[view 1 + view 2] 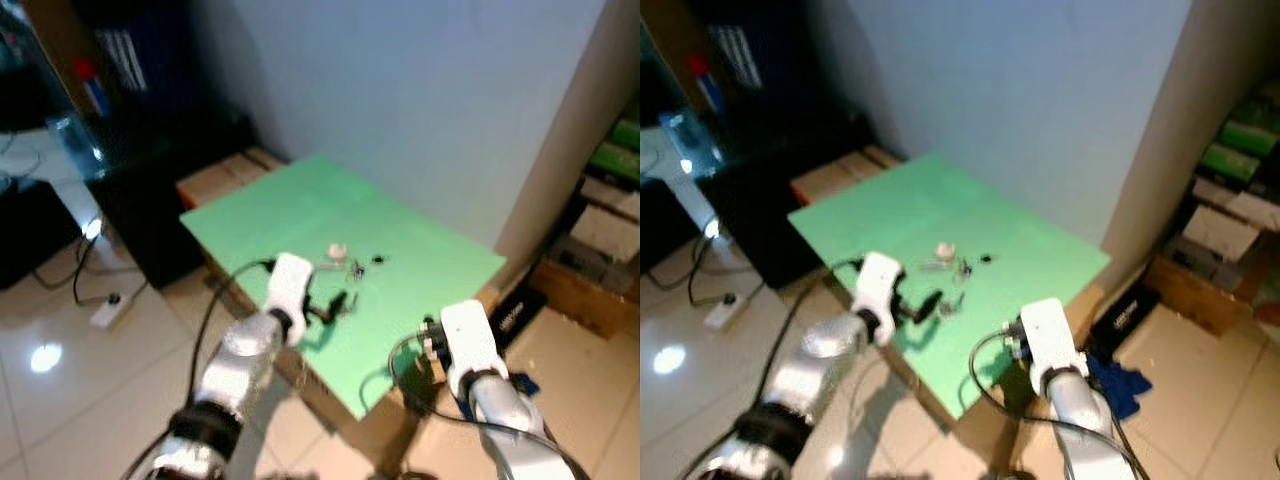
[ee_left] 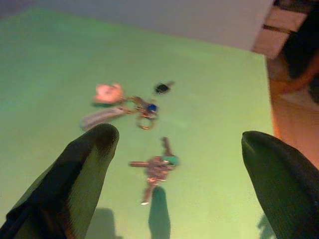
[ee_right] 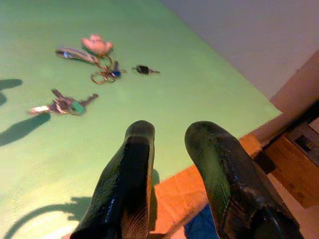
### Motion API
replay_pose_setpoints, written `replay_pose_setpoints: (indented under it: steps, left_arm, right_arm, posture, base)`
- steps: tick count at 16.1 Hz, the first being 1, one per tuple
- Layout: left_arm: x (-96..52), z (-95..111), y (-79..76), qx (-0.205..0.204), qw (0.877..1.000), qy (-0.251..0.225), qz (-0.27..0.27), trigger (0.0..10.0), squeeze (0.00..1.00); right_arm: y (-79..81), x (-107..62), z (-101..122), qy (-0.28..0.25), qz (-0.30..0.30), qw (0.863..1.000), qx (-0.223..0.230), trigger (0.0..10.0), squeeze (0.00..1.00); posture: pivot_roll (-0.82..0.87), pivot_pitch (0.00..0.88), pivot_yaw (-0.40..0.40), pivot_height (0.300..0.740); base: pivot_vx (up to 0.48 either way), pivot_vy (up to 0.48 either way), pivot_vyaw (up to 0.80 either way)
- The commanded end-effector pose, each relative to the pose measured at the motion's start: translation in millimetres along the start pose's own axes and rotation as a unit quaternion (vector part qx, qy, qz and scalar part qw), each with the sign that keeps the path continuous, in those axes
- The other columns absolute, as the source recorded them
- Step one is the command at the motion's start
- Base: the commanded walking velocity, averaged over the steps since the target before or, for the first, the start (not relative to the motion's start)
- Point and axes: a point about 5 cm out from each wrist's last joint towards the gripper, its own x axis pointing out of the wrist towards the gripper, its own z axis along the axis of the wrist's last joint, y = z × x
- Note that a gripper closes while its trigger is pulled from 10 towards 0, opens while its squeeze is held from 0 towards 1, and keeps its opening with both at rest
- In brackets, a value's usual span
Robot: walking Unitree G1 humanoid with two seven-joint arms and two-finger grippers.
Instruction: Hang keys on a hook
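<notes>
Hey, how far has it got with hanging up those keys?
Nothing looks done yet: the key bunch with the green tag lies on the green table, and so does the pink-charm keyring. In hand: the left gripper hovers open above the green-tagged bunch. Left: grasping, then hanging.

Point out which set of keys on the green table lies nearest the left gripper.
The key bunch with the green tag, directly ahead of the open left gripper. The pink-charm bunch and the single black key lie farther off.
</notes>
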Motion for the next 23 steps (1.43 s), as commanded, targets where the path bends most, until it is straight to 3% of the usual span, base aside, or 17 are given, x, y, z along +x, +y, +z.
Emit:
replay_pose_setpoints:
  steps: [1,2,3,7,12,14,15,17,18,19,20,21,22,23]
  left_arm:
    - [6.3,2,1.1,0.001,1.0,0.005,0.001,10.0,0.0]
    - [13.4,3,-0.5,-0.001,1.0,0.011,0.009,10.0,0.0]
    - [16.3,4,-1.2,-0.002,1.0,0.018,0.011,10.0,1.0]
    - [29.4,3,-20.8,-0.033,0.999,0.029,-0.016,10.0,1.0]
    - [34.1,3,-25.2,0.014,1.0,0.022,0.003,10.0,1.0]
    - [36.3,12,-25.1,0.01,1.0,-0.012,0.02,10.0,1.0]
    - [34.5,27,-18.8,0.011,0.997,-0.069,0.03,10.0,1.0]
    - [23.0,41,1.6,0.008,0.991,-0.127,0.046,10.0,0.44]
    - [14.6,45,15.0,0.016,0.988,-0.145,0.06,10.0,0.0]
    - [11.4,46,20.5,0.021,0.986,-0.15,0.068,10.0,0.0]
    - [-5.6,51,38.8,0.038,0.982,-0.166,0.087,10.0,0.0]
    - [-12.3,52,44.9,0.045,0.98,-0.172,0.094,10.0,0.0]
    - [-26.4,53,55.9,0.068,0.977,-0.172,0.11,10.0,0.0]
    - [-49.2,50,64.5,0.109,0.976,-0.151,0.116,10.0,0.0]
  right_arm:
    - [0.5,-2.0,3,-0.001,-0.002,1.0,-0.007,10.0,0.0]
    - [1.1,-4.9,5,-0.001,-0.005,1.0,-0.01,10.0,0.0]
    - [1.6,-6.7,6,-0.002,-0.004,1.0,-0.012,10.0,0.0]
    - [3.8,-25.0,4,0.008,0.0,0.999,-0.031,10.0,0.0]
    - [3.2,-41.9,0,0.027,-0.001,0.999,-0.04,10.0,0.0]
    - [3.9,-41.2,2,0.025,0.001,0.999,-0.044,10.0,0.0]
    - [0.8,-33.4,8,0.006,-0.008,0.999,-0.041,10.0,0.0]
    - [-4.3,-22.3,23,-0.036,-0.02,0.999,-0.025,10.0,0.0]
    - [-8.3,-15.5,27,-0.048,-0.024,0.998,-0.017,10.0,0.0]
    - [-9.7,-12.4,29,-0.05,-0.024,0.998,-0.014,10.0,0.0]
    - [-14.8,3.6,30,-0.054,-0.011,0.998,-0.005,10.0,0.81]
    - [-16.7,9.9,30,-0.055,-0.007,0.998,0.0,10.0,0.81]
    - [-17.7,23.3,33,-0.068,0.023,0.997,0.016,10.0,1.0]
    - [-20.9,47.6,35,-0.068,0.056,0.996,0.013,10.0,1.0]
  posture:
    - [-0.24,0.0,0.108,0.718]
    - [-0.26,0.027,0.122,0.718]
    - [-0.27,0.035,0.124,0.718]
    - [-0.31,0.152,0.14,0.718]
    - [-0.33,0.224,0.154,0.718]
    - [-0.32,0.233,0.161,0.718]
    - [-0.3,0.22,0.162,0.718]
    - [-0.27,0.187,0.153,0.718]
    - [-0.26,0.181,0.151,0.718]
    - [-0.25,0.169,0.146,0.718]
    - [-0.19,0.138,0.125,0.718]
    - [-0.17,0.131,0.119,0.718]
    - [-0.14,0.124,0.109,0.718]
    - [-0.07,0.114,0.089,0.718]
  base:
    - [0.0,0.0,0.0]
    - [0.0,0.0,0.0]
    - [0.0,0.0,0.0]
    - [0.0,0.0,0.0]
    - [0.0,0.0,0.0]
    - [0.0,0.0,0.0]
    - [0.0,0.0,0.0]
    - [0.0,0.0,0.0]
    - [0.0,0.0,0.0]
    - [0.0,0.0,0.0]
    - [0.0,0.0,0.0]
    - [0.0,0.0,0.0]
    - [0.0,0.0,0.0]
    - [0.0,0.0,0.0]
